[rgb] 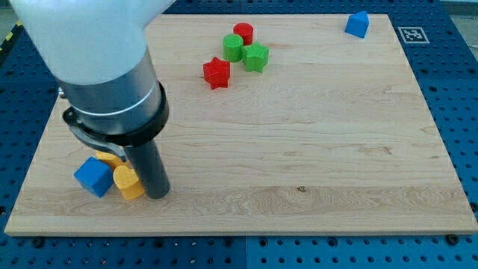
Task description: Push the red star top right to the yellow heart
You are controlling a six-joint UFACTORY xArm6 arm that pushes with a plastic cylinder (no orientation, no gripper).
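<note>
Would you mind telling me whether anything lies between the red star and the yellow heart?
Nothing visible does. The red star sits near the view's top, the yellow heart at the lower left beside my tip; bare wood lies between them. The green blocks are off that line, right of the star.

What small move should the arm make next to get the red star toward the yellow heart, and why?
Probably lift away from the bottom-left cluster and travel toward the view's top, to the far side of the red star. My tip sits right beside the yellow heart and blue cube, far from the star, which lies next to the green blocks.
</note>
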